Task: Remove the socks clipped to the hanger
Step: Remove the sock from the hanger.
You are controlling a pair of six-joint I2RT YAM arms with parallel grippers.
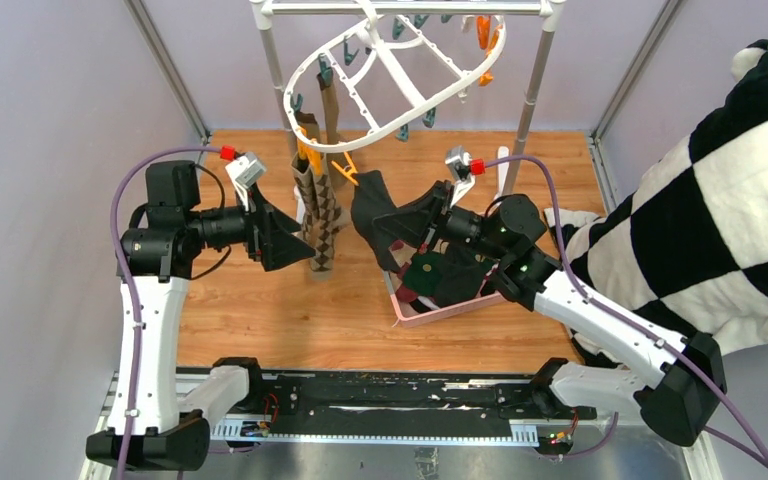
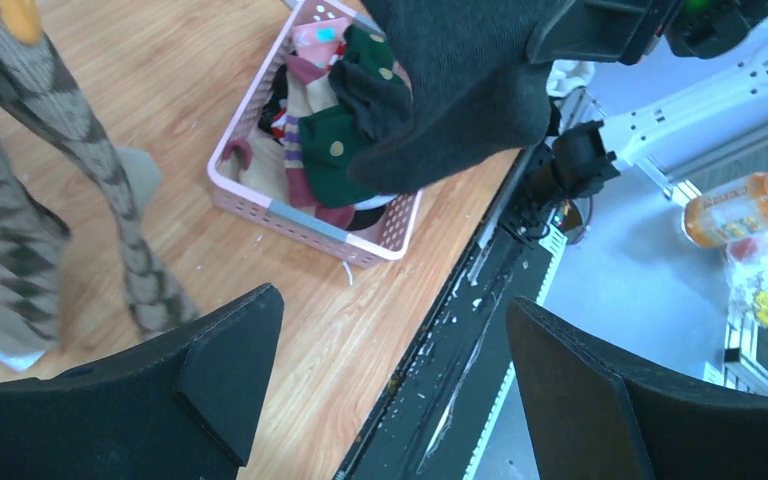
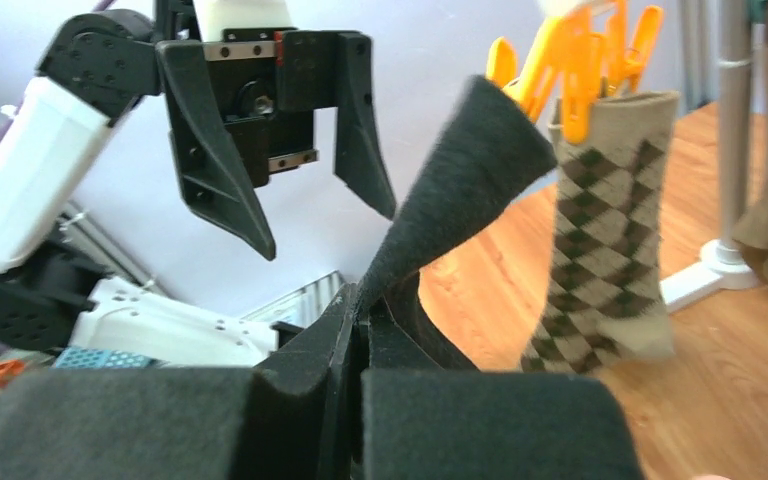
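The white oval hanger (image 1: 390, 80) hangs tilted from the rack at the back. Brown argyle socks (image 1: 320, 215) hang from its orange clips (image 3: 560, 60); one argyle sock (image 3: 605, 230) shows in the right wrist view and more (image 2: 20, 230) at the left of the left wrist view. My right gripper (image 3: 360, 310) is shut on a black sock (image 3: 460, 170), whose top end reaches up beside an orange clip (image 1: 345, 168). The black sock (image 1: 375, 205) stretches between clip and gripper (image 1: 415, 225). My left gripper (image 1: 280, 230) is open and empty, just left of the argyle socks.
A pink slotted basket (image 1: 430, 315) with several socks stands under the right arm and shows in the left wrist view (image 2: 310, 215). The checked plush cloth (image 1: 720, 220) lies at the right. The grey rack pole (image 1: 530, 100) and its white foot (image 3: 710, 280) stand behind.
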